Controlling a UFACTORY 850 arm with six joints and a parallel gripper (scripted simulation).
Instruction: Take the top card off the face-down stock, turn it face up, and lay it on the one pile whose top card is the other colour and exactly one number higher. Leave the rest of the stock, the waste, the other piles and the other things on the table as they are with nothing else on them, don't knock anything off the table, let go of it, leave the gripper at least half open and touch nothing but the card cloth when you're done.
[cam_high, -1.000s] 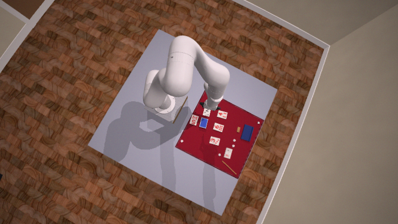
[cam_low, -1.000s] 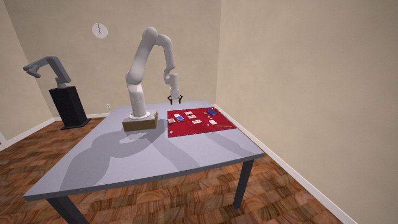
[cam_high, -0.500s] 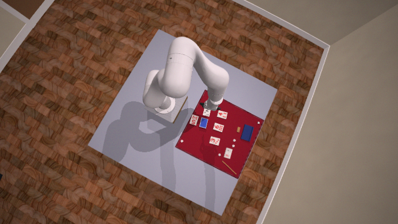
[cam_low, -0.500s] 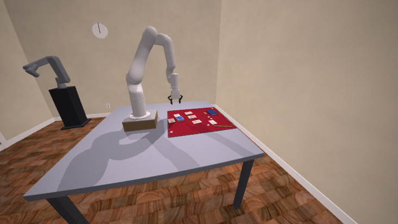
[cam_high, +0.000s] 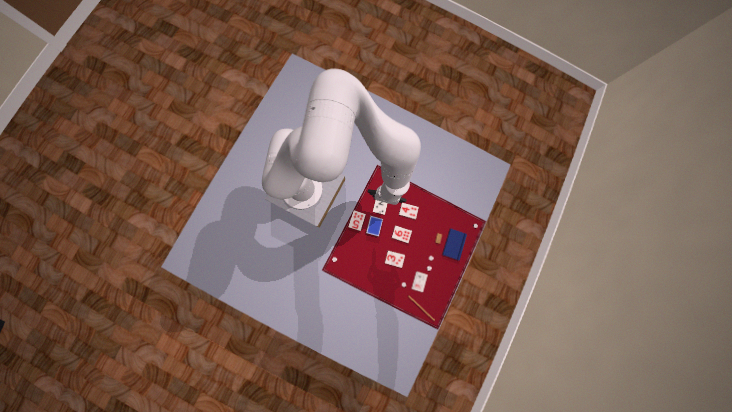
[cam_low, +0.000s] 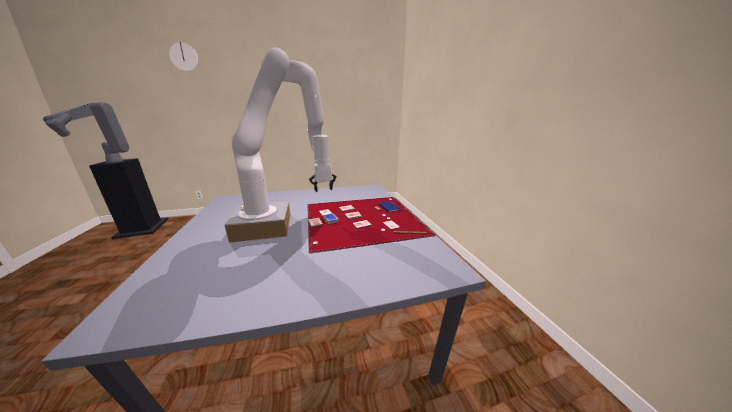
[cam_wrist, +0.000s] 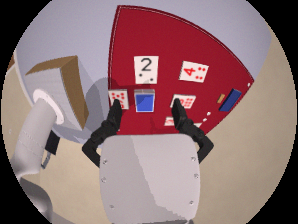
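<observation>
Red cloth (cam_high: 358, 250) (cam_low: 327, 243) (cam_wrist: 131, 45) bearing cards, blue-backed stock (cam_high: 374, 226) (cam_low: 330, 218) (cam_wrist: 144, 101), opened gripper (cam_high: 387, 198) (cam_low: 324, 188) (cam_wrist: 146, 104) above, holding nothing.

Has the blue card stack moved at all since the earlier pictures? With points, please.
No. The blue stack (cam_high: 374, 226) (cam_low: 330, 218) (cam_wrist: 144, 102) sits in the same spot on the red cloth (cam_high: 358, 255) (cam_low: 332, 243) (cam_wrist: 132, 40), just beside the red five (cam_high: 356, 220) (cam_low: 315, 222) (cam_wrist: 120, 95).
</observation>
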